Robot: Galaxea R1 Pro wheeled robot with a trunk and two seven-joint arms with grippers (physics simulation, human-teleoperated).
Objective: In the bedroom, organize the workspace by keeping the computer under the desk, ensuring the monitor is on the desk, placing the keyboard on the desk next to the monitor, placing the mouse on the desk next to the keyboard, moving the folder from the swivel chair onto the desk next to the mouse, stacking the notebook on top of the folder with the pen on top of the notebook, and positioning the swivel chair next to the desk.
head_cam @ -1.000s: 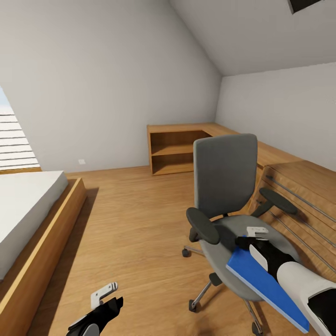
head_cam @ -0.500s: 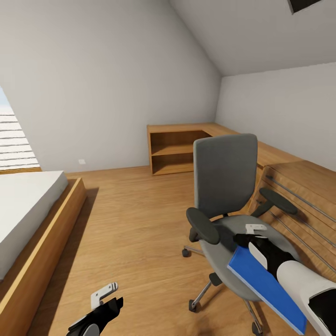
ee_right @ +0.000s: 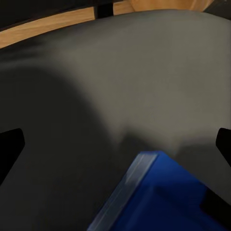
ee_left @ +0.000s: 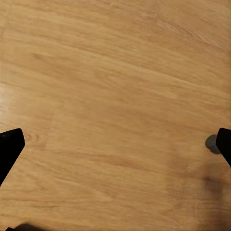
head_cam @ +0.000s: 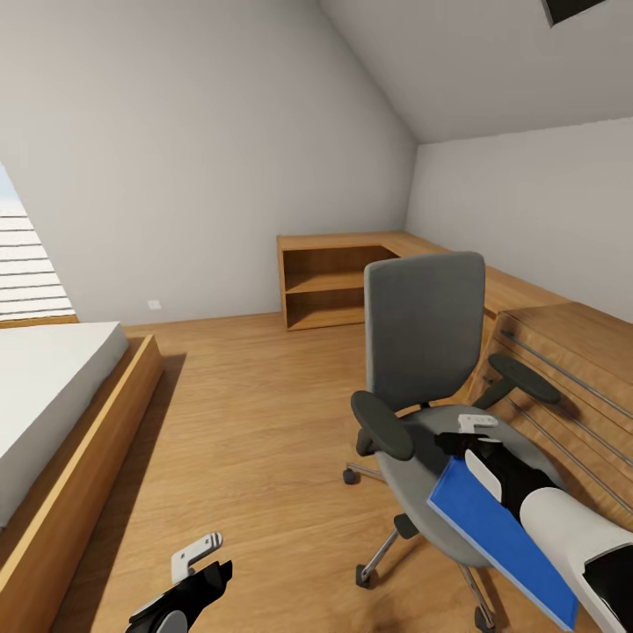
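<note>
Wood floor (head_cam: 255,422); folder (head_cam: 497,536) cut off by frame, right end effector (head_cam: 470,435) partly hidden.

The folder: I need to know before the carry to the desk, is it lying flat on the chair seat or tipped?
Tipped. In the head view the folder slants over the swivel chair, beside the right gripper.

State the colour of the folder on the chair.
Bright blue folder, pale edge; clearest in head view.
</note>
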